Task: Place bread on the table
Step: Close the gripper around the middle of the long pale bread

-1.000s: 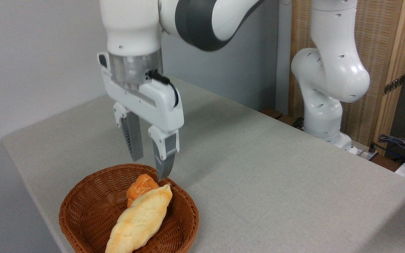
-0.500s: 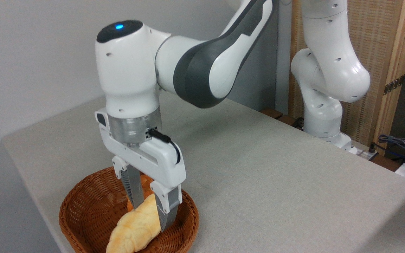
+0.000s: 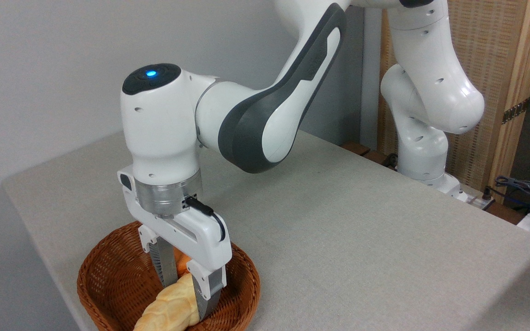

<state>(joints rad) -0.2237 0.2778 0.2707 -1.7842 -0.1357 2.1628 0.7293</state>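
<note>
The long pale golden bread (image 3: pixel 166 315) lies in a brown wicker basket (image 3: pixel 91 294) at the front left of the grey table (image 3: pixel 338 239). Its lower end runs off the bottom of the picture. My gripper (image 3: pixel 187 299) has come straight down into the basket and stands open. One finger is on each side of the bread's upper end, and the near finger hides part of the loaf. I cannot tell whether the pads touch the crust. Only a sliver of a small orange bun (image 3: pixel 181 263) shows behind the fingers.
The arm's white base (image 3: pixel 423 151) stands at the table's far right edge in front of a wood and wicker screen (image 3: pixel 495 69). Cables and a power strip (image 3: pixel 522 188) lie beyond the right edge. A grey wall runs behind the table on the left.
The gripper has dropped from above the basket into it, and its fingers now straddle the bread's upper end. The bread has shifted slightly towards the bottom of the picture, and the bun is now mostly covered.
</note>
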